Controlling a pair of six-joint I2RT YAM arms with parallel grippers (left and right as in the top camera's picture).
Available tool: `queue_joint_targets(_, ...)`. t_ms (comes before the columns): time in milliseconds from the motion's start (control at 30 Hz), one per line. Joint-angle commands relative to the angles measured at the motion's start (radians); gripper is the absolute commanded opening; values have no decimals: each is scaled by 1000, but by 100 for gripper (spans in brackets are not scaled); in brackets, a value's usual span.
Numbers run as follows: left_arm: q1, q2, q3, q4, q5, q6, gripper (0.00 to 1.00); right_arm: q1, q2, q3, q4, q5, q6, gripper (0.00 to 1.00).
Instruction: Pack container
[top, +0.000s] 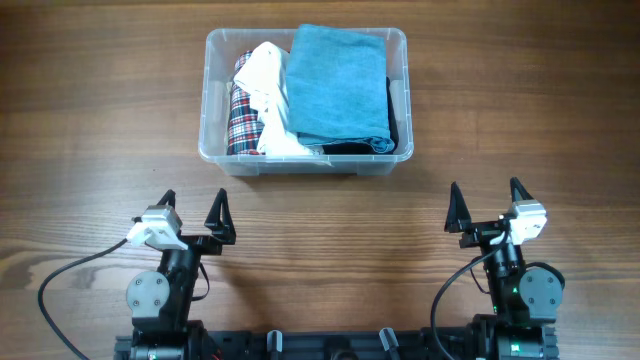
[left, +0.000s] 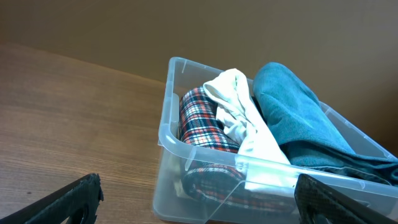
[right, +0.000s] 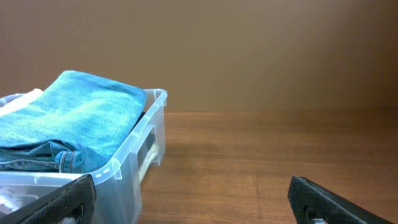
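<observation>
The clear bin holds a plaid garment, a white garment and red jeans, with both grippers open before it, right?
Not quite: the jeans are blue, not red, as the overhead view shows. The clear bin does hold a plaid garment and a white garment too, and the left gripper and right gripper stand open before it.

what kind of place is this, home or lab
Likely a robot test bench: a left claw and right claw, both open, sit at a wooden table facing a clear bin of folded clothes.
</observation>
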Motion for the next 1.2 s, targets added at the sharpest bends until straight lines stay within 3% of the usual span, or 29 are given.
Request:
queue_joint_targets(0, 9, -7, -6, -3, -10, -9, 100, 3, -20, -2, -7, -23, -9, 100)
queue_joint_targets(200, 9, -7, -6, -3, -10, -9, 100, 3, -20, -2, -23, 0, -29, 100)
queue_joint_targets(433, 9, -7, -6, -3, -10, -9, 100, 3, -20, -2, -25, 0, -196, 100)
queue_joint_targets(1167, 9, -7, -6, -3, -10, -9, 100, 3, -19, -2, -23, 0, -192, 100)
